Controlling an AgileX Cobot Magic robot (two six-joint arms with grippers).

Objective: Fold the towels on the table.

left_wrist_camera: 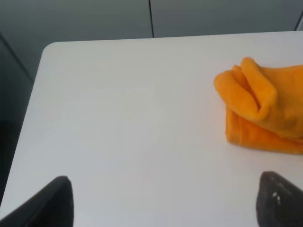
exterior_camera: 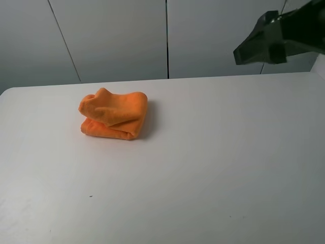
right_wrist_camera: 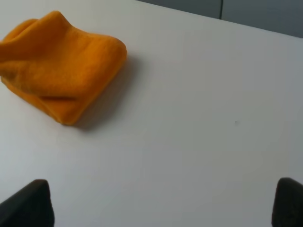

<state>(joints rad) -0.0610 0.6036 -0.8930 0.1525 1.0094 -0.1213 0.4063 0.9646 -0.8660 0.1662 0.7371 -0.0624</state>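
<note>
The orange towel lies as a folded, lumpy bundle on the white table, left of centre and towards the far side. The left wrist view shows the towel ahead of my left gripper, off to one side. That gripper is open with nothing between its dark fingertips. My right gripper is also open and empty, well back from the towel and above bare tabletop. In the exterior high view the right arm hangs high at the upper right, and the left arm is out of view.
Grey wall panels stand behind the table's far edge. The table's rounded far left corner shows in the left wrist view, with a dark drop beyond it. Bare white tabletop surrounds the towel.
</note>
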